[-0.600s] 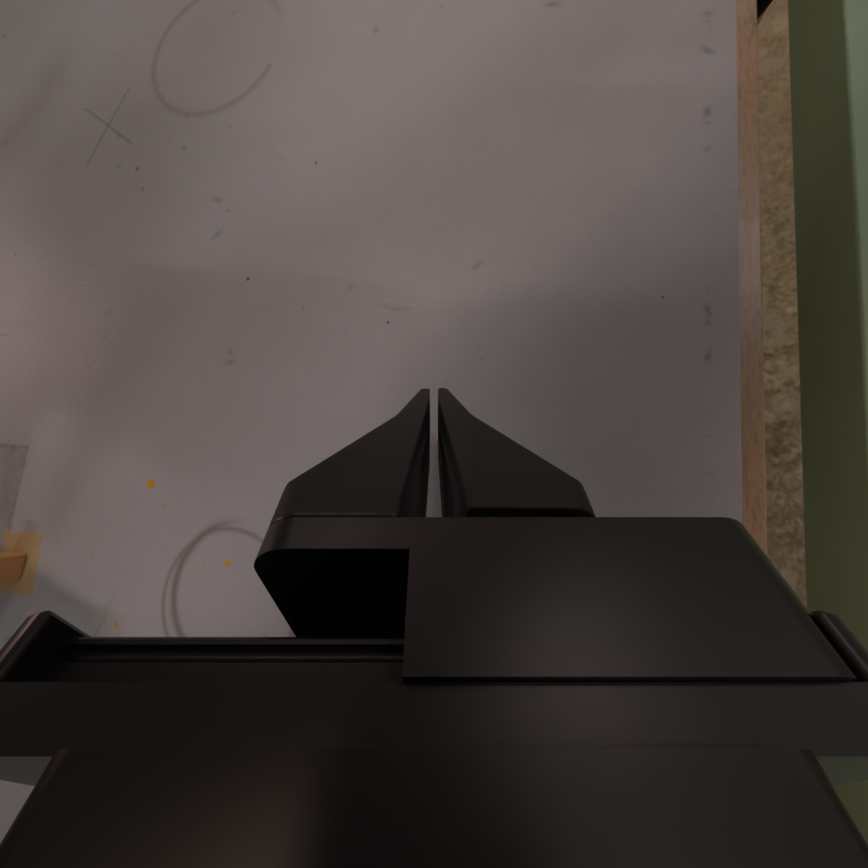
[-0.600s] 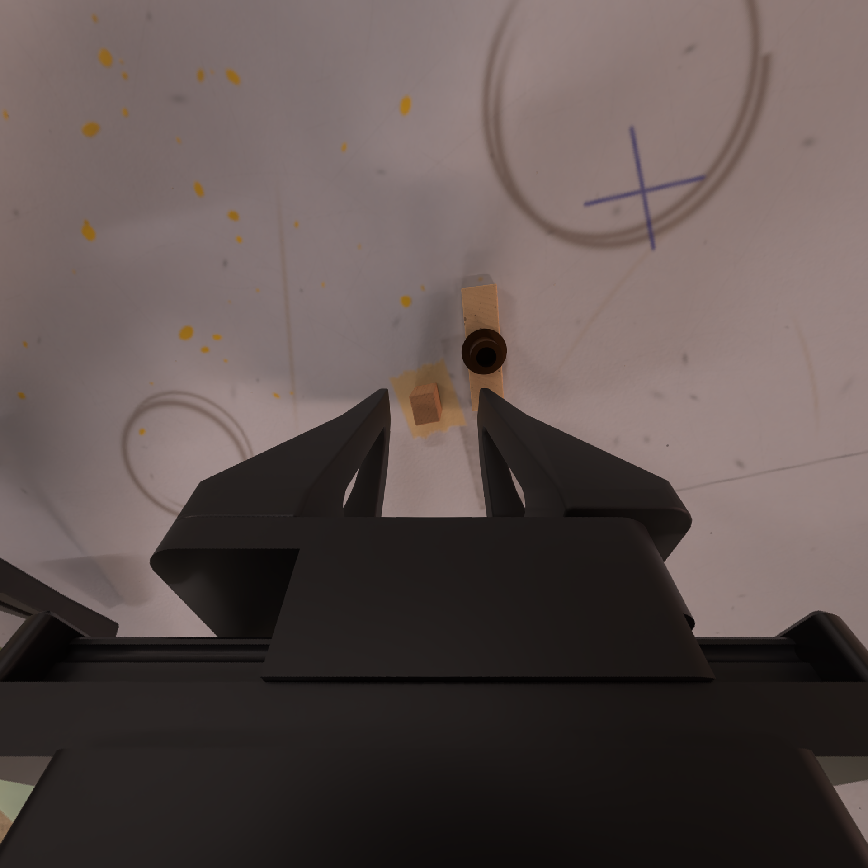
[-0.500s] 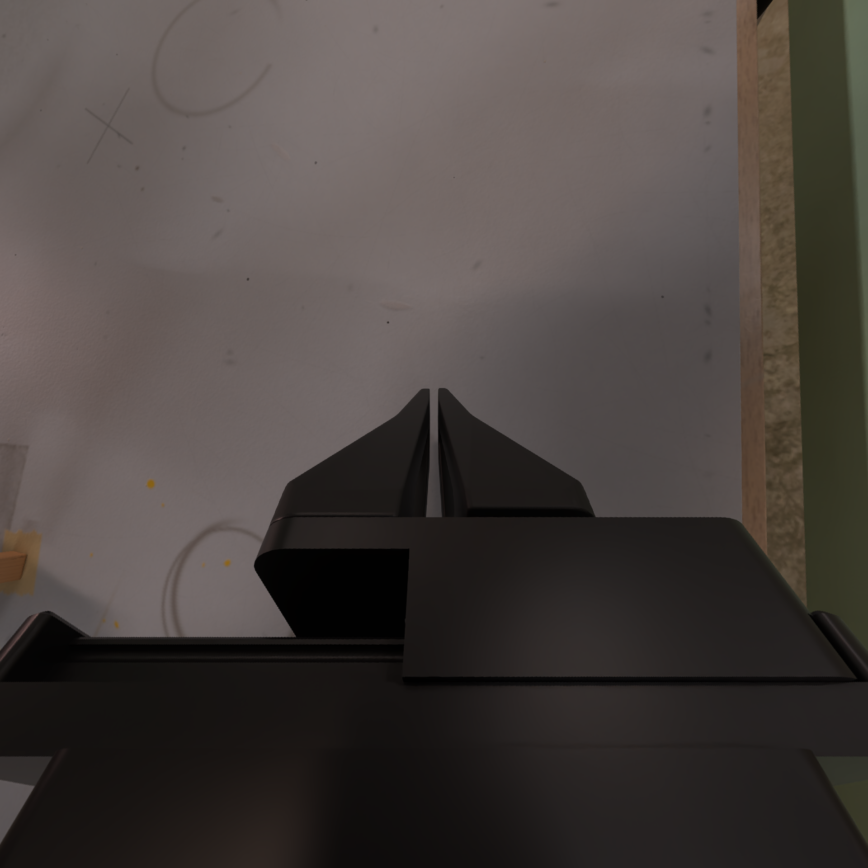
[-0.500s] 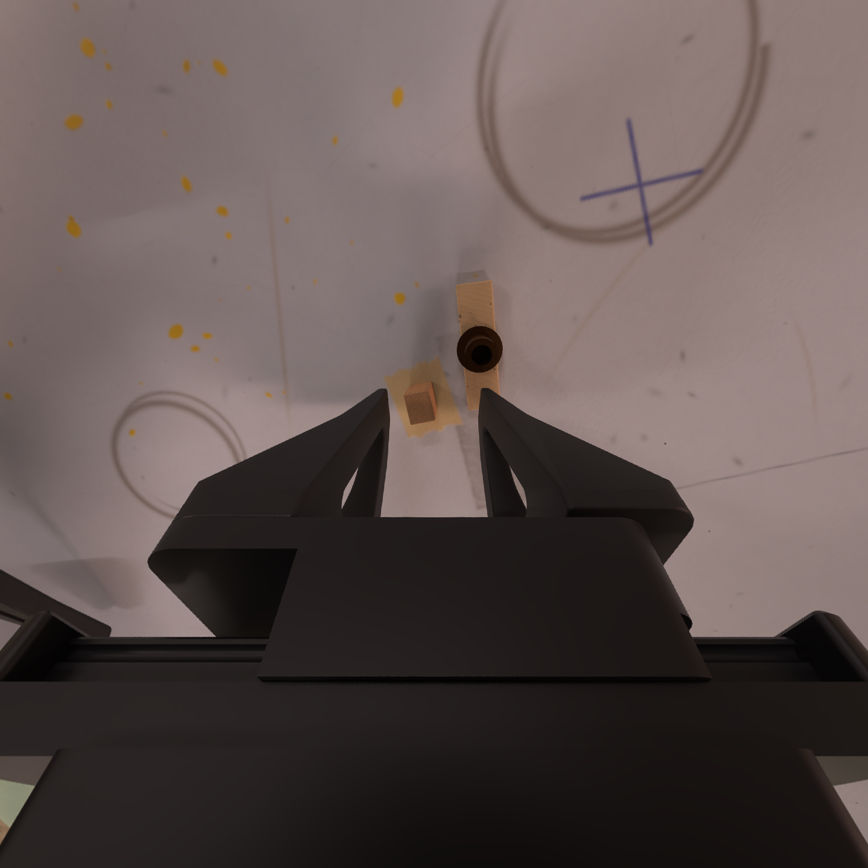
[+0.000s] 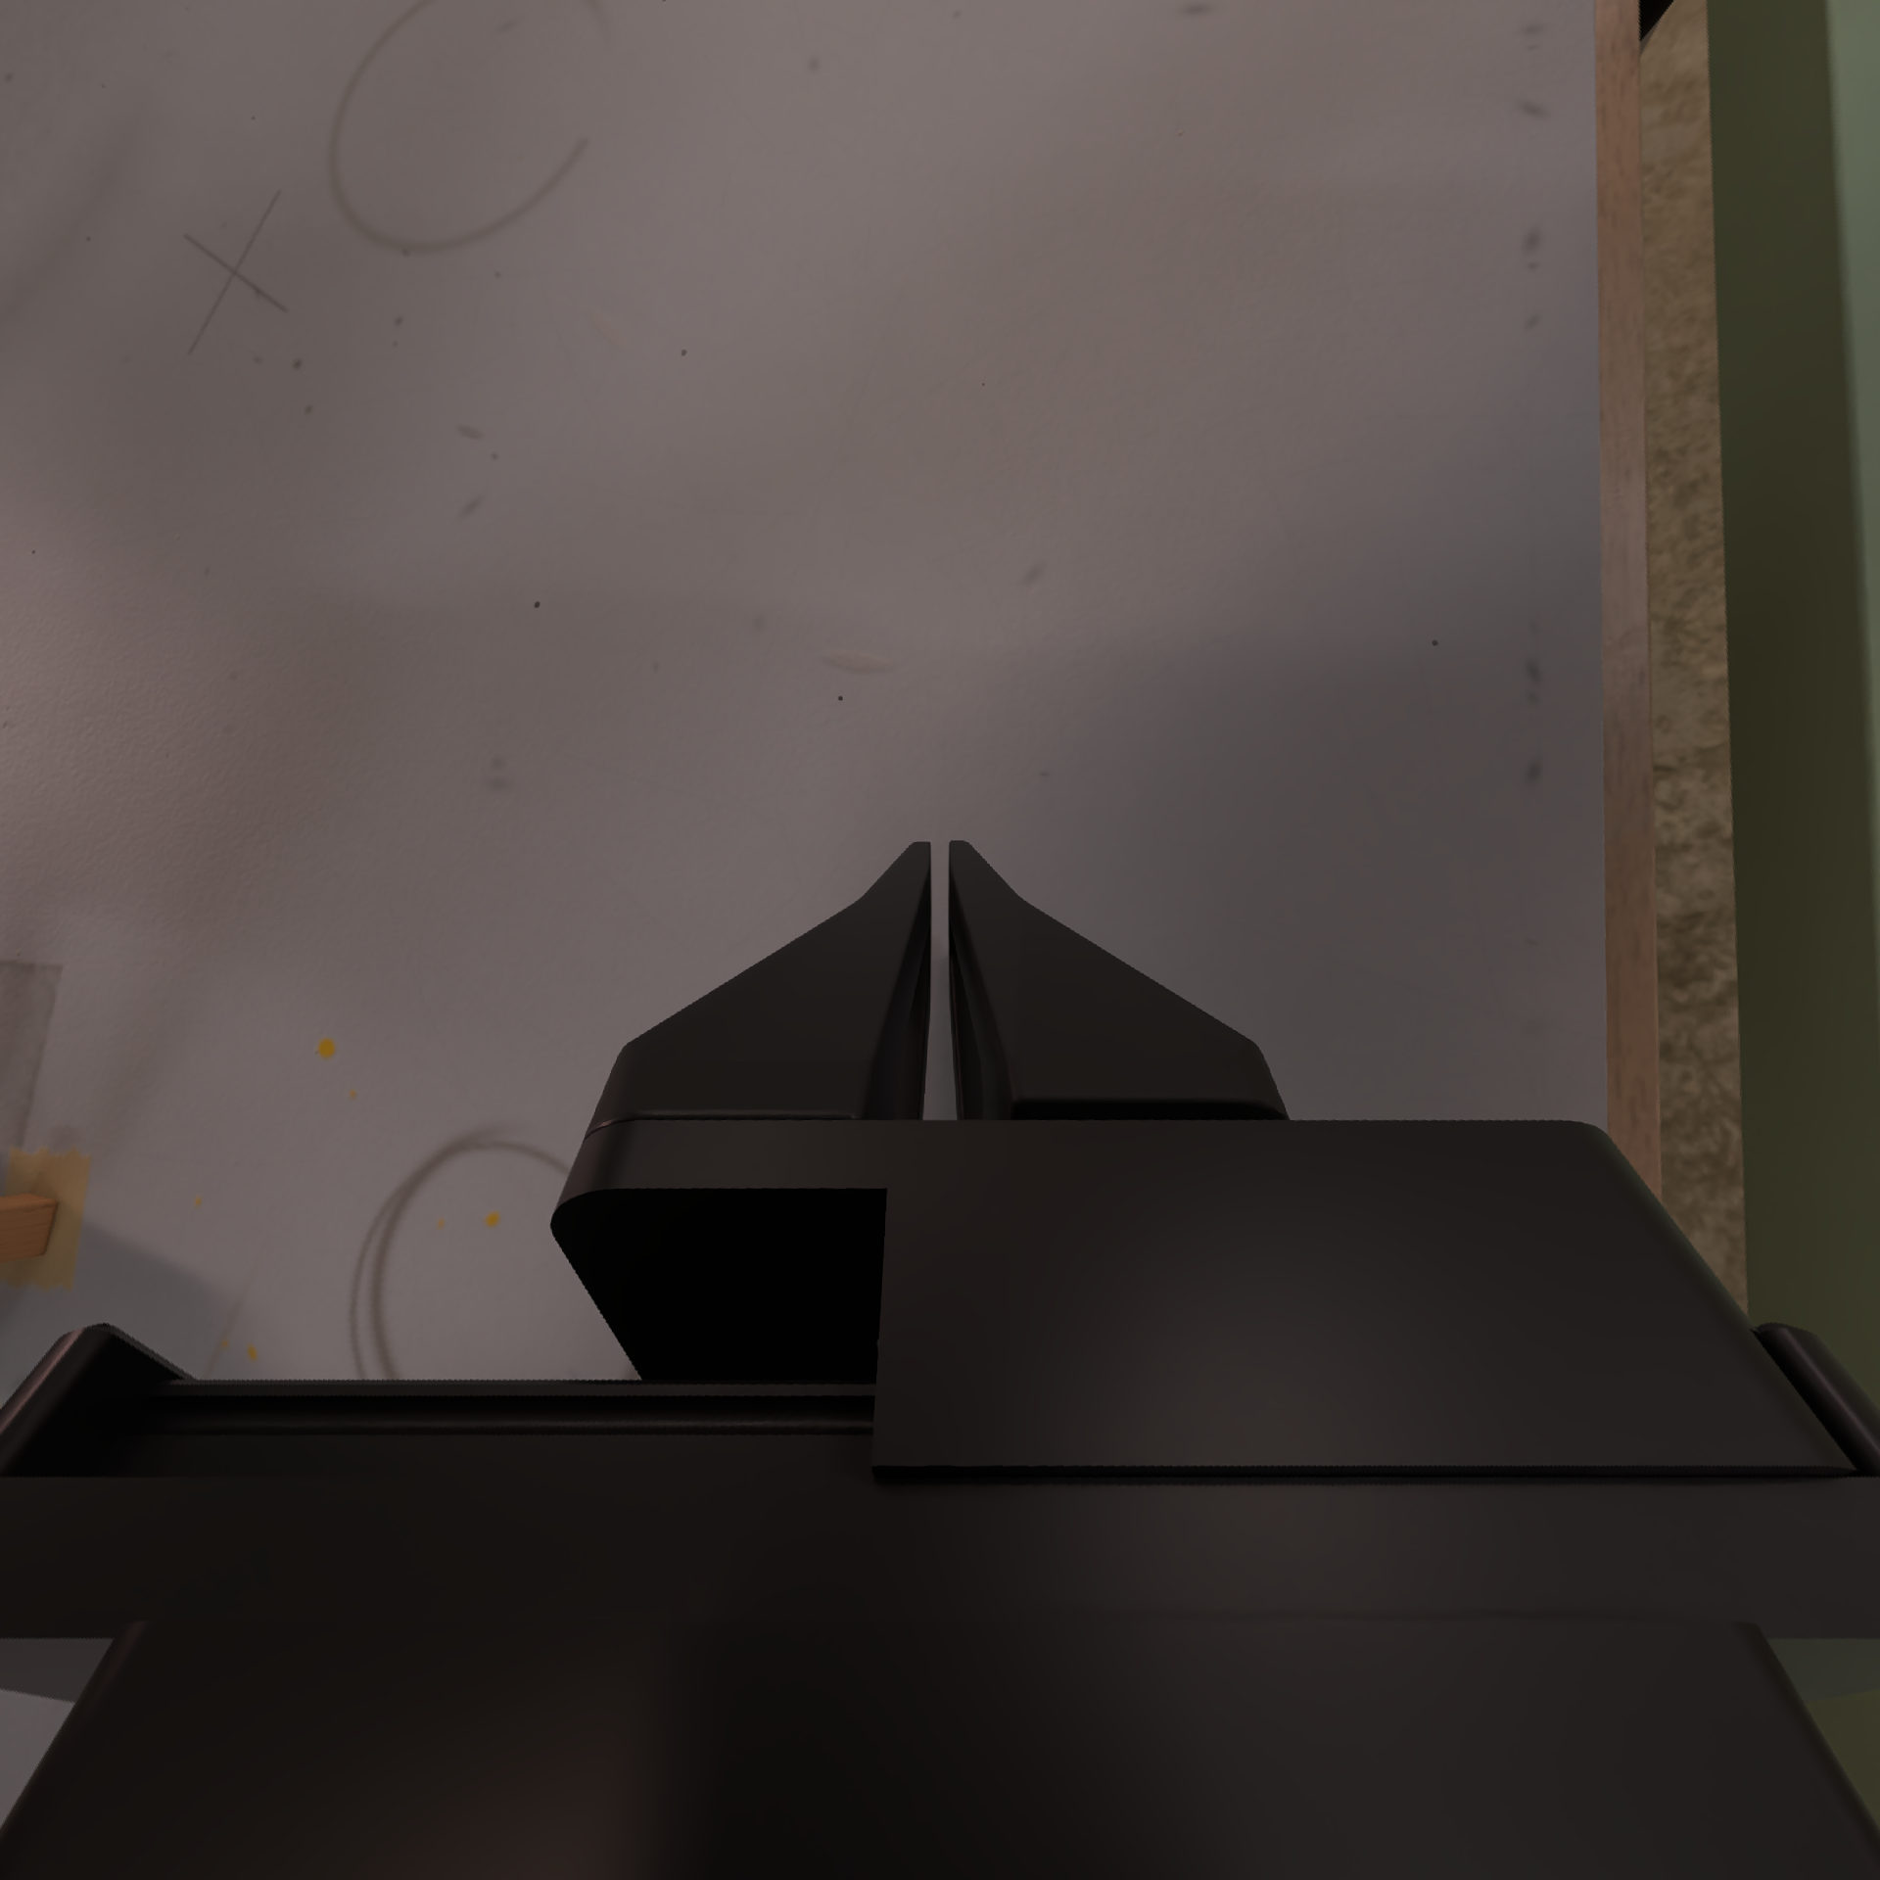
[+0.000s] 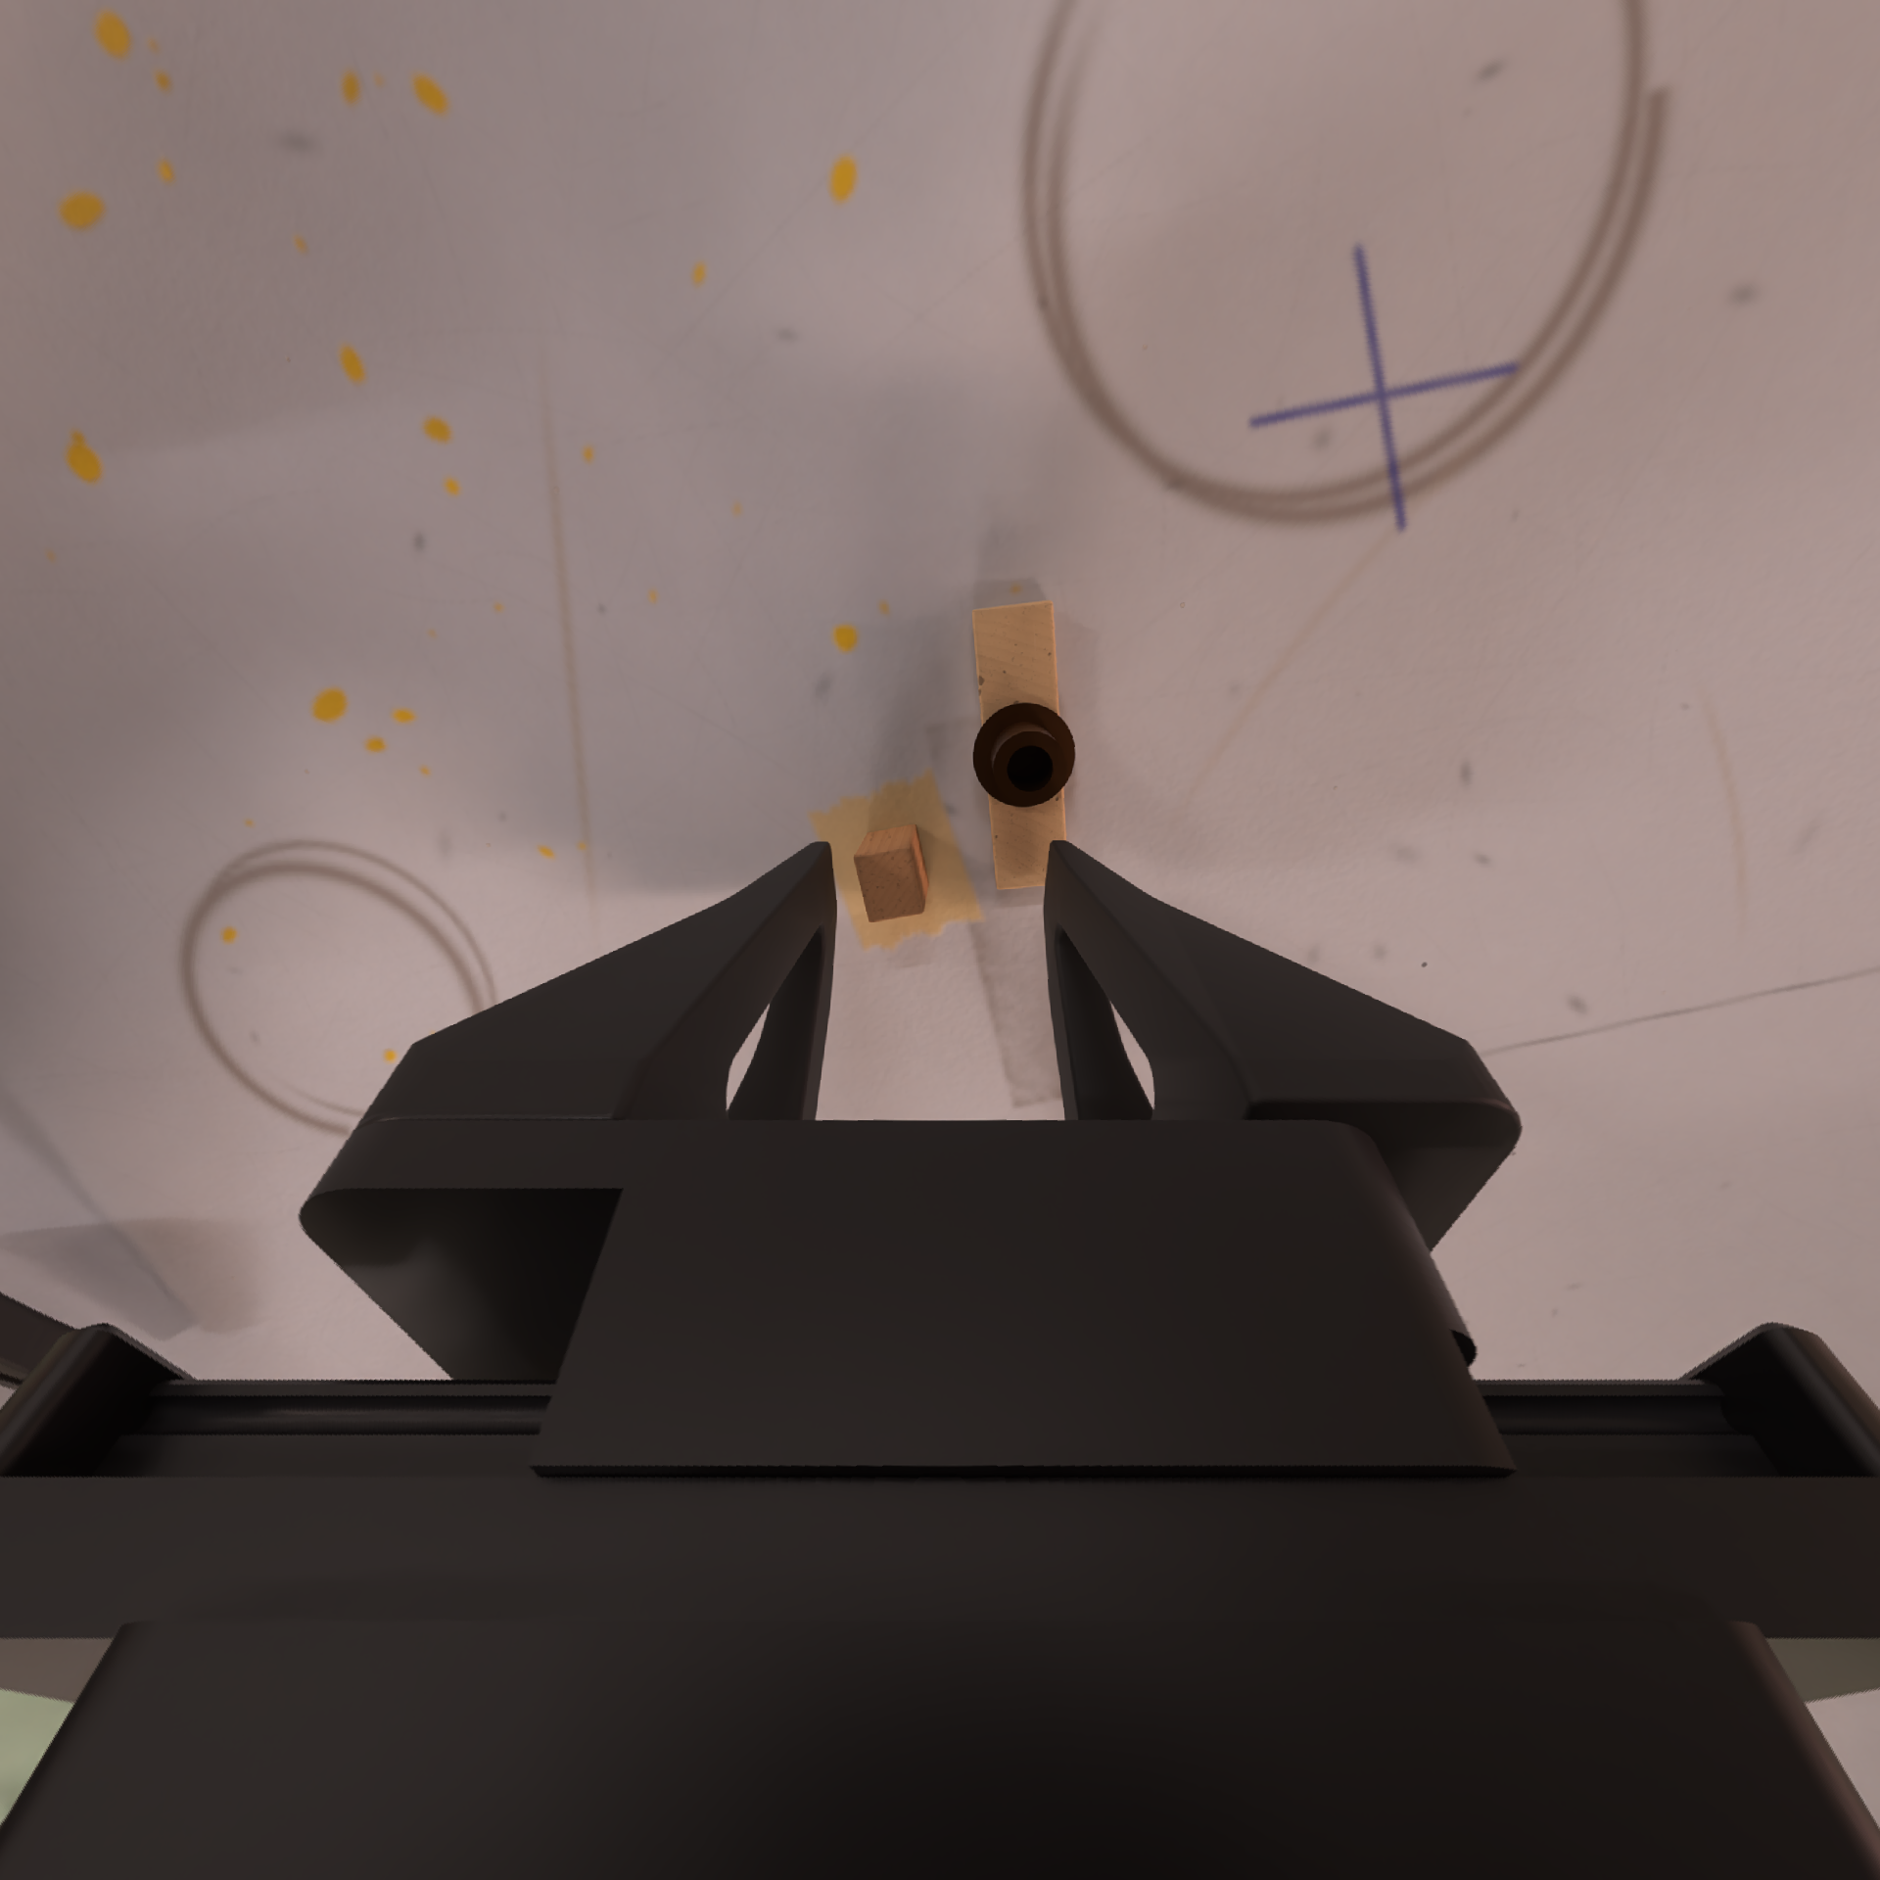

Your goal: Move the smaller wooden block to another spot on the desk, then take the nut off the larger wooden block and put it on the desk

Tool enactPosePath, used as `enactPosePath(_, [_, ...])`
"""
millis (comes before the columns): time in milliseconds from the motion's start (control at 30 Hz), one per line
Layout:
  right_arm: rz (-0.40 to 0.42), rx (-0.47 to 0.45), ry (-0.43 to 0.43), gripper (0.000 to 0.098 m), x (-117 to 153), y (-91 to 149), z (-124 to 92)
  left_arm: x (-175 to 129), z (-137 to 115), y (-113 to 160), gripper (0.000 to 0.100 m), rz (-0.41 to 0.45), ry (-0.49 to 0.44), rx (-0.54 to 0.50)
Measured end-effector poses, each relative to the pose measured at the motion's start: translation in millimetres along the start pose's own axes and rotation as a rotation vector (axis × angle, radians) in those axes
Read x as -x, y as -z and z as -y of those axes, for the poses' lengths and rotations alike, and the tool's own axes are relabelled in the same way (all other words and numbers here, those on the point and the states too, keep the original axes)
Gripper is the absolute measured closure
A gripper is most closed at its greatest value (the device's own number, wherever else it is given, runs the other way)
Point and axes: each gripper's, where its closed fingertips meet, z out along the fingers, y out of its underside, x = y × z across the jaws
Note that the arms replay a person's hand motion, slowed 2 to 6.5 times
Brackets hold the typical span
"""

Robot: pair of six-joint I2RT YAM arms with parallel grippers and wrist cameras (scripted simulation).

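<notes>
In the right wrist view a small wooden cube (image 6: 890, 873) sits on a patch of tan tape (image 6: 900, 880) on the white desk. Right of it lies a longer pale wooden block (image 6: 1017, 651) with a dark brown nut (image 6: 1023, 754) standing on its middle. My right gripper (image 6: 936, 849) is open and empty, high above the desk, with the cube just inside its left fingertip. My left gripper (image 5: 939, 849) is shut and empty over bare desk. A wooden edge (image 5: 25, 1226) on tan tape shows at the left border of the left wrist view.
The desk carries pencil circles (image 6: 1333, 254), a blue cross (image 6: 1384, 387) and orange paint specks (image 6: 331, 704). In the left wrist view the desk's wooden right edge (image 5: 1623, 610) runs top to bottom, with a rough strip and green floor beyond.
The right wrist view has shifted slightly: the cube, block and nut have drifted a little left and up in the frame. The left gripper has not moved.
</notes>
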Motion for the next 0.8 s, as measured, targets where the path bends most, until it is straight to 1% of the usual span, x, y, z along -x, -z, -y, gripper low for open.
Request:
enactPosePath(133, [-0.021, 0.005, 0.051, 0.0588, 0.6, -0.4, -0.6, 0.0, 0.0, 0.0, 0.097, 0.000, 0.000, 0.000])
enactPosePath(300, [-0.062, -0.005, 0.142, 0.0585, 3.0, -0.4, -0.4, 0.0, 0.0, 0.0, 0.097, 0.000, 0.000, 0.000])
enactPosePath(433, [-0.093, -0.011, 0.210, 0.0615, 3.4, -0.1, 0.9, 0.0, 0.0, 0.0, 0.097, 0.000, 0.000, 0.000])
enactPosePath(533, [-0.103, -0.014, 0.245, 0.0655, 4.8, -0.3, 1.2, 0.0, 0.0, 0.0, 0.097, 0.000, 0.000, 0.000])
enactPosePath(800, [-0.102, -0.021, 0.257, 0.0775, 5.2, -0.9, 3.0, 0.0, 0.0, 0.0, 0.097, 0.000, 0.000, 0.000])
